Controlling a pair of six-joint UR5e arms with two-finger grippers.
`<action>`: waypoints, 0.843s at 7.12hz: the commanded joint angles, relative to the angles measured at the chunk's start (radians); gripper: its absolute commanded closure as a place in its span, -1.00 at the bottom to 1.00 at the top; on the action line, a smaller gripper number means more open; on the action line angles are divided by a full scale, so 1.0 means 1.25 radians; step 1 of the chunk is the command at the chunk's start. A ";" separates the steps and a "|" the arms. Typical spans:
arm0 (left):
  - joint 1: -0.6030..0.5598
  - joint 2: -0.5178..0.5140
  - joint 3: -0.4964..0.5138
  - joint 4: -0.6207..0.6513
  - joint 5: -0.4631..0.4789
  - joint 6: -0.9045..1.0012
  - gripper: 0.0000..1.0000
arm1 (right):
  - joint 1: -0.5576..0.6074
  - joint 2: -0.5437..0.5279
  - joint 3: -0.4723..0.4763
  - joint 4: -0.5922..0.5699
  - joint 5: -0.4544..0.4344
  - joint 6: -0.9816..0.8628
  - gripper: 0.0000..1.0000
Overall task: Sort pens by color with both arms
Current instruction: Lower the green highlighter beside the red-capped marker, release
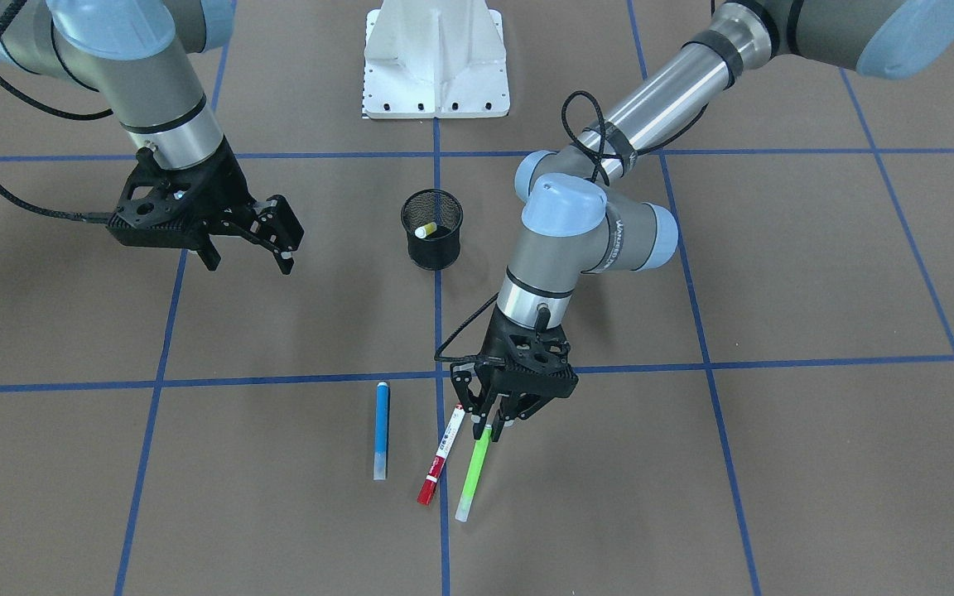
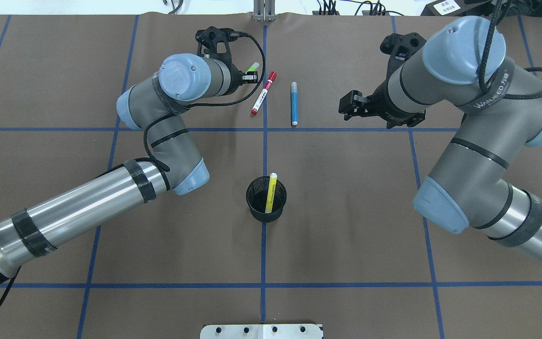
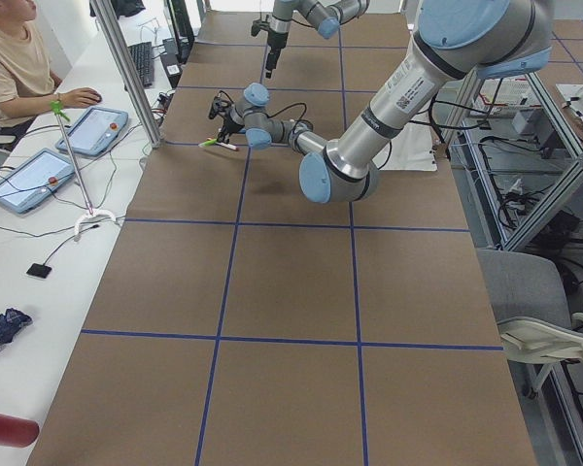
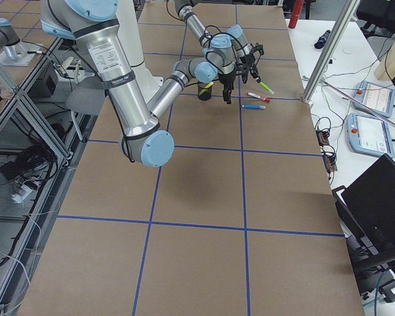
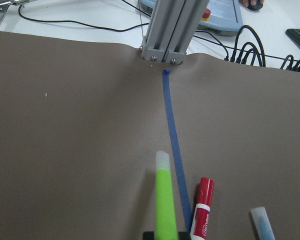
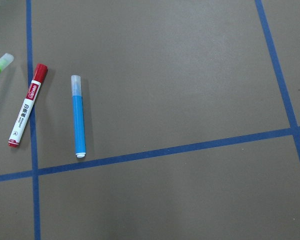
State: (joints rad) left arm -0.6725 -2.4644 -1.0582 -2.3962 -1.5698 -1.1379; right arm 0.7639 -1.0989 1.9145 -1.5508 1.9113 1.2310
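Note:
My left gripper (image 1: pixel 489 420) is shut on the upper end of the lime green pen (image 1: pixel 474 472), whose capped tip points towards the table's far edge (image 5: pixel 166 200). The white pen with a red cap (image 1: pixel 442 455) lies right beside it. The blue pen (image 1: pixel 381 430) lies flat a little further over. A yellow pen (image 2: pixel 271 193) stands inside the black mesh cup (image 2: pixel 254 207) at the table's centre. My right gripper (image 1: pixel 249 248) hangs open and holds nothing above bare table, off to the side of the blue pen (image 6: pixel 78 117).
A white bolted base plate (image 1: pixel 436 74) sits at the robot's side of the table. Blue tape lines divide the brown surface into squares. An aluminium post (image 5: pixel 165 30) stands at the far edge. A person (image 3: pixel 19 58) sits at a side desk with tablets.

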 commanded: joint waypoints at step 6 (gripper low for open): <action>-0.001 0.084 -0.151 -0.001 -0.008 0.002 -0.93 | -0.002 0.014 0.001 0.000 -0.001 0.013 -1.00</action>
State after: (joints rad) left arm -0.6715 -2.4112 -1.1682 -2.4188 -1.5772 -1.1353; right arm 0.7625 -1.0878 1.9152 -1.5509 1.9102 1.2411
